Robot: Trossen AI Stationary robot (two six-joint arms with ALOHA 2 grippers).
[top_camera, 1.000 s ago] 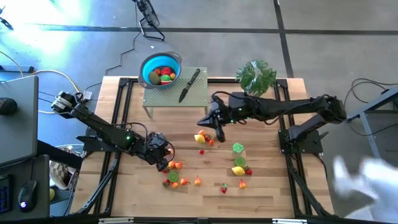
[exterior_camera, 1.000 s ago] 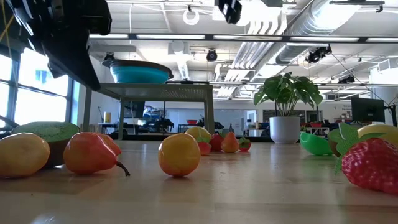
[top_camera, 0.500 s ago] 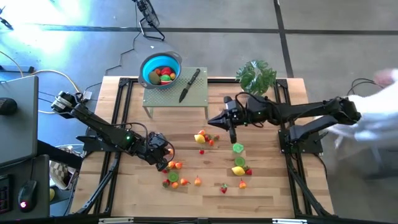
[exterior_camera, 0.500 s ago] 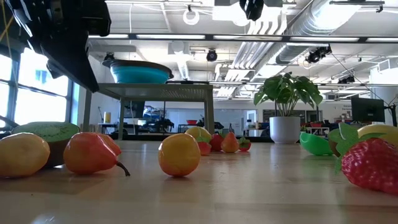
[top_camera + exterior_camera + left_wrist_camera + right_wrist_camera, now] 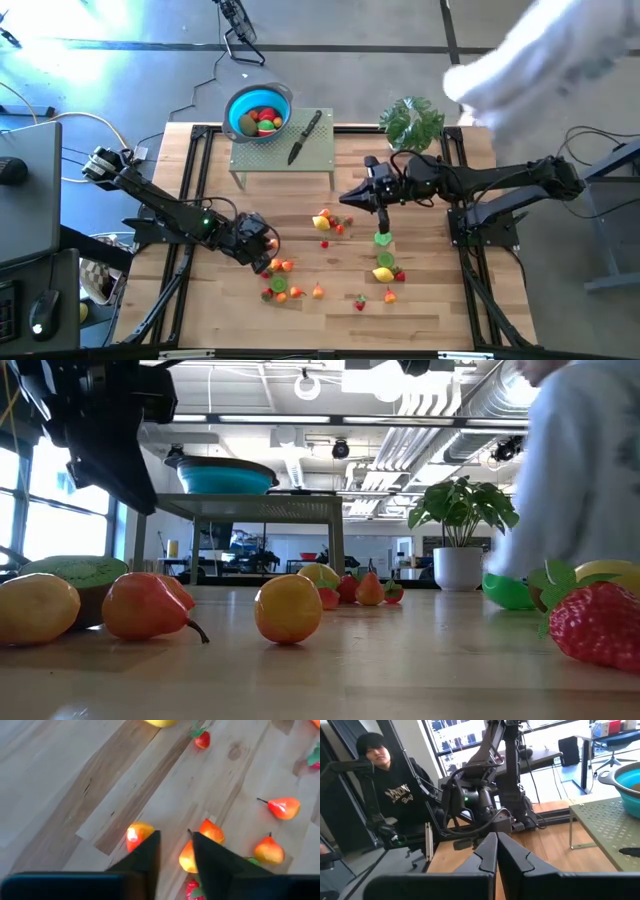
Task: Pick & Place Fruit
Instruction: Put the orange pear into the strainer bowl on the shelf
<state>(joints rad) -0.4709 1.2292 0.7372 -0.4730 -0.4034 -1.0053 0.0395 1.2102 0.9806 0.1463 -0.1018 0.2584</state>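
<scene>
- Left gripper [image 5: 174, 851]: fingers newly parted a crack, low over the orange fruit [image 5: 188, 857]; judged a grasp beginning.
- Right gripper [image 5: 372, 208]: pressed together, empty, now withdrawn above the green fruit half [image 5: 383, 238].
- Blue bowl [image 5: 240, 101] holds sorted pieces; a person's sleeve [image 5: 540, 60] has entered.

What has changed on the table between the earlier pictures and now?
The right tool moved from near the table's middle toward the right, and is now above the green fruit half. It is shut and empty. The left tool stayed low by the orange fruits, its fingers now slightly parted. The fruits and blue bowl did not move.
</scene>
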